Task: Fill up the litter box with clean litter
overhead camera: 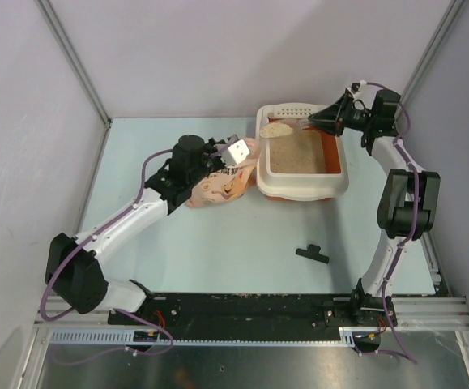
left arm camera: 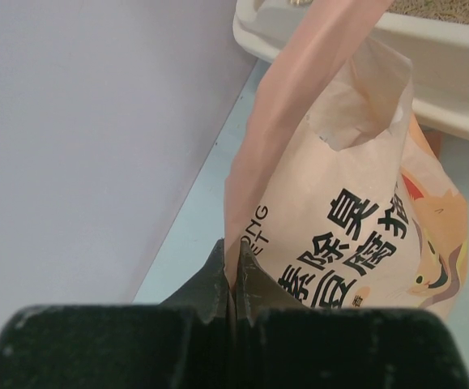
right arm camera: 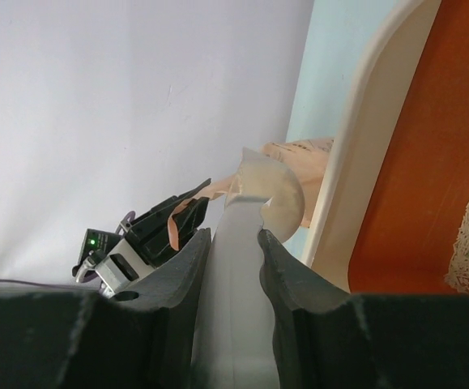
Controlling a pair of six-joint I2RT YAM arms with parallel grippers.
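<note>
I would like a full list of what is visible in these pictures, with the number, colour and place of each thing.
litter box: one, cream rim and orange inner walls, far right part of the table
litter: tan granules, inside the litter box
bag: one, pink-peach with dark characters, left of the litter box
scoop: one, pale, seems to hold litter, over the litter box's far left corner
clip: one, black, on the table nearer the arms
table: one, pale blue-green
left pincer: black, shut on the bag's edge
right pincer: black, shut on the scoop's handle
</note>
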